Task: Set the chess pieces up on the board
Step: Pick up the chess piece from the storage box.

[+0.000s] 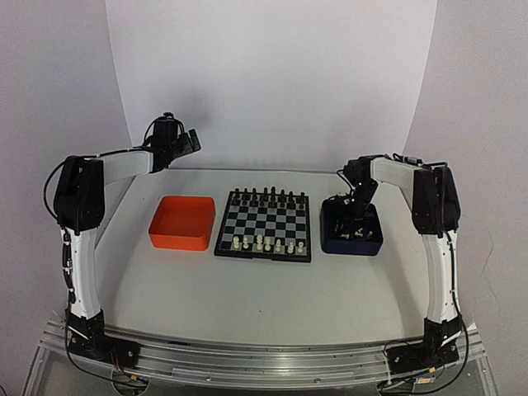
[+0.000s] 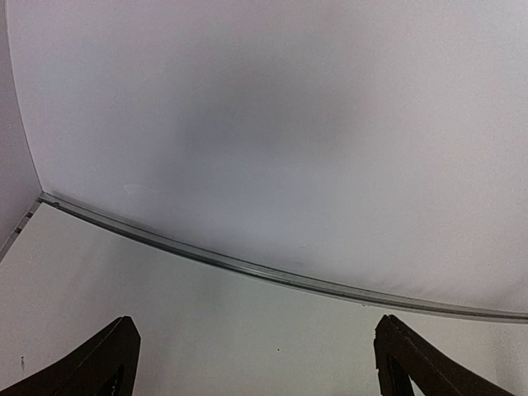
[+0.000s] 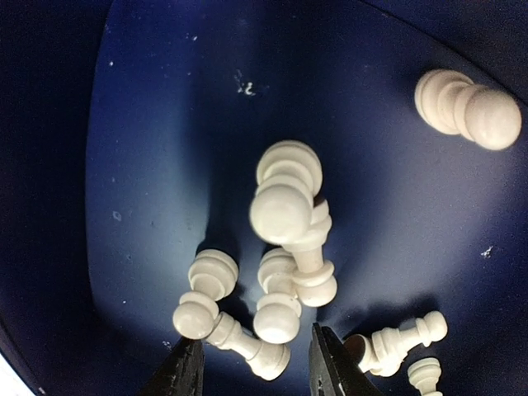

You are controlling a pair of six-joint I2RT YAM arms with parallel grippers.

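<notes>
Reaching into the dark blue square tray (image 3: 140, 165), the right gripper (image 3: 256, 367) is straddling a lying cream-white plastic chess piece (image 3: 247, 346) with part-open fingers, seemingly for carrying to the black-and-grey checked board (image 1: 264, 224), while the left gripper (image 2: 256, 330) is idling, spread wide.

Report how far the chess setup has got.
Done: black pieces line the far rows of the board, and several white chess pieces stand along its near edge. In hand: the right end effector is down in the dark blue tray, jaws apart either side of a lying piece. Left: more loose pieces lie in that tray; the left end effector hangs open, away from the board.
</notes>
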